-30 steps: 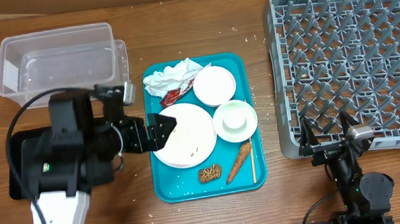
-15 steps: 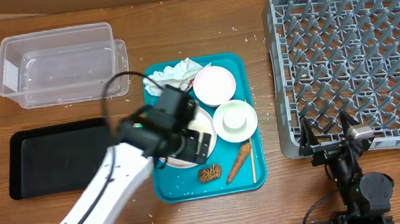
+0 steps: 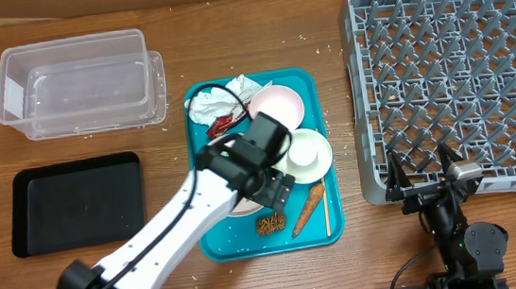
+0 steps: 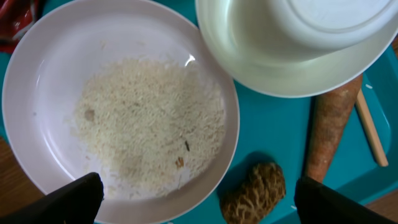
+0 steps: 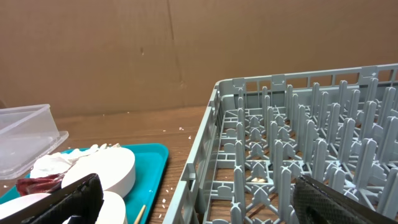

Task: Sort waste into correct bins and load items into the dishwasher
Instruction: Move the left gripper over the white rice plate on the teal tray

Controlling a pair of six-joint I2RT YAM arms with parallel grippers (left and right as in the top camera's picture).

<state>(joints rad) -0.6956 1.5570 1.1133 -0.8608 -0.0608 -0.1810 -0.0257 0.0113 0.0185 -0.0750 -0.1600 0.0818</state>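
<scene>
— So, where is the big plate (image 4: pixel 56 93)?
— On the teal tray (image 4: pixel 273 130), straight beneath the left gripper (image 4: pixel 196 190). From above, the arm covers nearly all of it. The wrist camera shows rice crumbs (image 4: pixel 149 118) scattered across its middle.
— Is the gripper holding it?
— No. Its fingers (image 4: pixel 68 199) stand wide apart with nothing between them. They're blurred, but they're well clear of the plate.
— What's around it?
— A bowl (image 4: pixel 298 43) overlaps its rim, cut off by the top of the wrist view. From overhead there's a smaller round shape inside it, and I can't make out what. Beside the bowl lie the carrot piece (image 4: pixel 329 130) and a thin wooden stick (image 4: pixel 371 134). The brown ridged chunk (image 4: pixel 255 190) sits just by the plate's edge.
— And the other rubbish?
— The napkin (image 3: pixel 234 90) and red wrapper (image 3: pixel 221 124) are in the tray's far left corner under a loop of cable (image 3: pixel 199 101), next to the smaller plate (image 3: pixel 284 104).
— The bins?
— The clear tub (image 3: pixel 77 84) and black tray (image 3: pixel 78 202) lie left of the teal one, well apart from the gripper.
— The right side?
— The grey rack (image 3: pixel 460 68) fills it. The right gripper (image 3: pixel 423 182) sits at its near edge, fingers spread, grasping nothing.
</scene>
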